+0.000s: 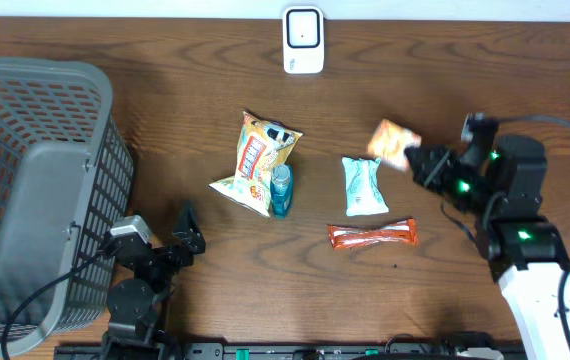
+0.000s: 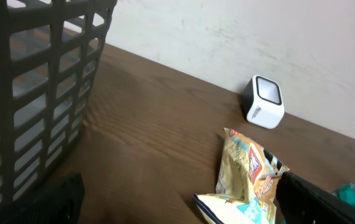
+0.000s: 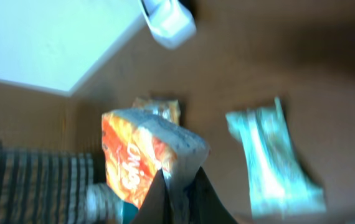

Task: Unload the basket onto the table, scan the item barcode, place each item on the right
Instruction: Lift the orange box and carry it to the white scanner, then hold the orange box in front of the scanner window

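Your right pincer (image 1: 414,156) was clamped on the orange packet (image 1: 391,140), right of the scanner (image 1: 303,40) and nearer you, so you needed to turn its barcode face squarely toward the scanner's window, left pincer (image 1: 187,237) standing wide.

Grey lattice basket (image 1: 35,180), white scanner (image 1: 303,40), orange packet (image 1: 393,143), teal pouch (image 1: 363,186), brown wood-grain table (image 1: 165,60)
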{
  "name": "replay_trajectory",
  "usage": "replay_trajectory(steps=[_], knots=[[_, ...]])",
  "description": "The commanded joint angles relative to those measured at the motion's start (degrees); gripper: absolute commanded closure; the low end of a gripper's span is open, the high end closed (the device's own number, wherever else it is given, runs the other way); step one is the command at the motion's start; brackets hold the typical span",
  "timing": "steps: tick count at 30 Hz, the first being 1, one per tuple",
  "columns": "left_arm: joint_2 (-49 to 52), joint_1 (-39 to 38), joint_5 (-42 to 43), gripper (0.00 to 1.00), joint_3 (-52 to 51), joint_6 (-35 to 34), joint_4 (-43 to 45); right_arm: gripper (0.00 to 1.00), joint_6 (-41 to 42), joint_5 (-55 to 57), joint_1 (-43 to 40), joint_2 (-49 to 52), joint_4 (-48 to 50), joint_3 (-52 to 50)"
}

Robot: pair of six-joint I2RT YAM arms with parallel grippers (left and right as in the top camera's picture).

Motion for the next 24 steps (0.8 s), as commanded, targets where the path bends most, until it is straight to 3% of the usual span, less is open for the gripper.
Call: replay_trajectory(steps=[1, 7, 19, 24], knots=[[0.0, 0.26, -1.07, 0.02, -1.31, 0.74, -1.2, 0.99, -7.89, 8.09, 4.15, 4.55, 8.9, 0.0], [0.0, 0.26, -1.07, 0.02, -1.31, 0.74, -1.2, 0.99, -26.99, 8.13, 10.69, 17.31, 29.35, 0.0], [0.0, 0.26, -1.07, 0.02, -1.29, 0.74, -1.2, 0.99, -39.01, 13.88, 15.39, 56.24, 93.55, 4.33], [0.0, 0.26, -1.07, 0.02, -1.31, 0.74, -1.2, 0.99, -39.01, 13.88, 15.56, 67.3, 87.41, 18.51]])
